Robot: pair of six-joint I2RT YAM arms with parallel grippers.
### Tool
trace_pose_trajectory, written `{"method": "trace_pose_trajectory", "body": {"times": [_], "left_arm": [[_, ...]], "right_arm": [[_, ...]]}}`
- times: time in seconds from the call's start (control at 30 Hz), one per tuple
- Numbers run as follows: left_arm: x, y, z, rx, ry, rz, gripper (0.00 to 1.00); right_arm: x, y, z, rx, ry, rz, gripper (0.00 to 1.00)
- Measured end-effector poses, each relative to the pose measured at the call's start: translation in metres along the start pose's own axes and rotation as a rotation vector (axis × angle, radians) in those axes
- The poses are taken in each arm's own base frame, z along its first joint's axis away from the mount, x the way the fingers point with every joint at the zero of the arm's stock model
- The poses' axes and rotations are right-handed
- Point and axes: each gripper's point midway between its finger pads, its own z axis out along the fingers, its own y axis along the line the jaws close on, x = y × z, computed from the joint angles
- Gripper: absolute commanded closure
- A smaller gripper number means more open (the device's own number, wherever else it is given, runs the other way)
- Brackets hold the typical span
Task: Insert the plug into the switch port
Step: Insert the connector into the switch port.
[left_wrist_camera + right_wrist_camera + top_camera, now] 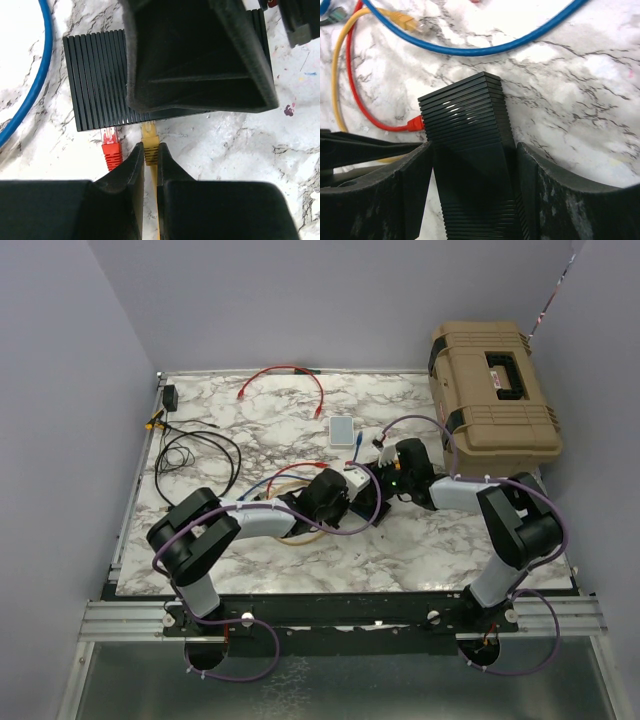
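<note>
left tool [150, 154] — clamped on yellow plug [149, 137] at switch [97, 80] edge | right tool [475, 152] — opening around switch

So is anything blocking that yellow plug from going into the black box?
Nothing visible. The yellow plug, in the left pincer, has its tip at the switch edge; the red plug sits alongside, clear of it.
</note>
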Motion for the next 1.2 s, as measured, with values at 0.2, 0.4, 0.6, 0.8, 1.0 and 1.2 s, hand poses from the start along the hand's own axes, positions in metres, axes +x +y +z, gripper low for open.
{"method": "trace_pose_trajectory", "body": {"times": [0.2,0.4,0.6,0.8,1.0,1.2], "left_arm": [[-0.005,-0.007,0.01,0.037,-0.034,0.003,1.0],[-0.015,-0.018,0.019,0.087,-0.069,0.01,0.89],[-0.034,-0.022,0.02,0.092,-0.115,0.017,0.62],[-0.065,-0.01,0.002,0.019,-0.175,0.031,0.47],[-0.101,0.013,-0.025,-0.1,-0.243,0.009,0.36],[-0.13,0.057,-0.044,-0.237,-0.295,-0.07,0.35]], "right_arm": [[-0.001,-0.012,-0.009,0.116,-0.018,0.032,0.28],[0.003,-0.025,-0.025,0.209,-0.049,0.117,0.2],[0.004,-0.029,-0.032,0.257,-0.065,0.167,0.13],[0.001,-0.035,-0.044,0.326,-0.109,0.206,0.07],[0.003,-0.042,-0.057,0.398,-0.148,0.232,0.05],[-0.001,-0.05,-0.072,0.476,-0.21,0.251,0.05]]}}
